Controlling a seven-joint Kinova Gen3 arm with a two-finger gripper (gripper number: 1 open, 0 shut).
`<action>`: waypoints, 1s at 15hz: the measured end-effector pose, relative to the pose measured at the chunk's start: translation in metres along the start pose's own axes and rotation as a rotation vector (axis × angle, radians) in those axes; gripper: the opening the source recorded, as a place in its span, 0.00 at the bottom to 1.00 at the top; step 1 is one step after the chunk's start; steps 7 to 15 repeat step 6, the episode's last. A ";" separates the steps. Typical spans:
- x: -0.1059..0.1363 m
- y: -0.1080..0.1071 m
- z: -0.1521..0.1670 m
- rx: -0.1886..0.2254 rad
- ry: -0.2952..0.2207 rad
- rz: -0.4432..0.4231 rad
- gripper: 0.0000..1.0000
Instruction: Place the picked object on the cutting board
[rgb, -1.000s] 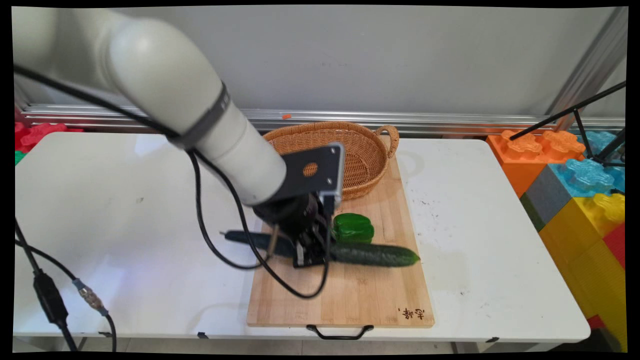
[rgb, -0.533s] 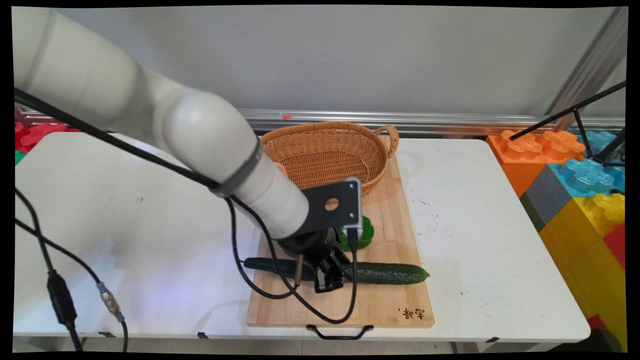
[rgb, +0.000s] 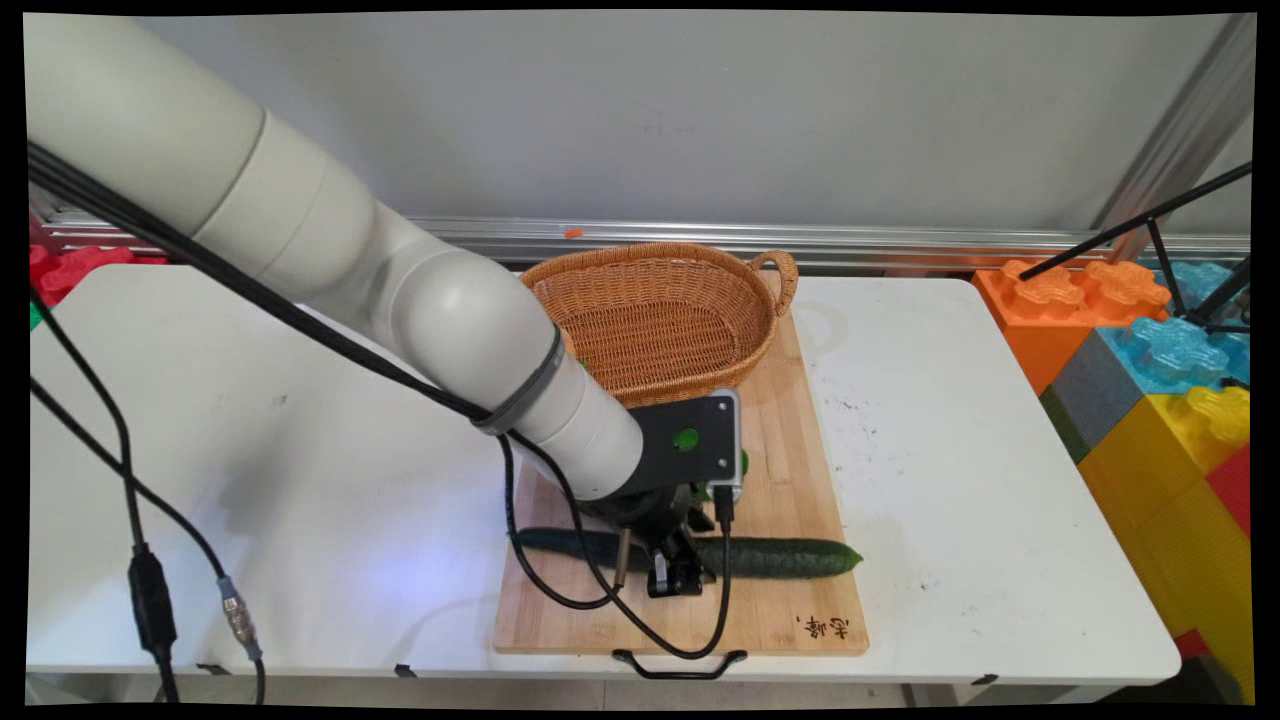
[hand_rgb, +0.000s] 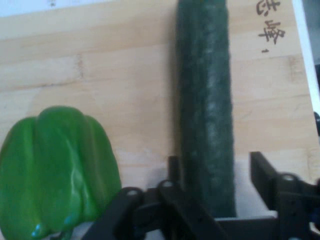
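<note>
A long dark green cucumber (rgb: 790, 557) lies across the near part of the wooden cutting board (rgb: 800, 470). My gripper (rgb: 675, 578) is low over its middle. In the hand view the cucumber (hand_rgb: 205, 100) runs up between the fingers. The left finger sits against it and the right finger (hand_rgb: 262, 170) stands off with a gap, so the gripper (hand_rgb: 216, 165) is open astride it. A green bell pepper (hand_rgb: 55, 170) rests on the board (hand_rgb: 125, 75) just beside the gripper. In the main view the pepper (rgb: 743, 462) is mostly hidden behind the wrist plate.
A woven basket (rgb: 650, 252) stands on the board's far end. The board lies on a white table (rgb: 950, 450) with its black handle (rgb: 680, 665) at the near edge. Coloured foam blocks (rgb: 1150, 340) and a black stand leg (rgb: 1130, 230) are at the right.
The arm moved toward the near edge and slightly right, and the cucumber went with it to a lower spot on the board. The wrist now covers the pepper.
</note>
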 end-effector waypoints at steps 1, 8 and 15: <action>0.000 -0.001 0.002 -0.002 0.004 0.004 1.00; 0.004 -0.004 -0.002 -0.007 0.023 0.012 1.00; 0.004 -0.004 -0.002 -0.007 0.023 0.012 1.00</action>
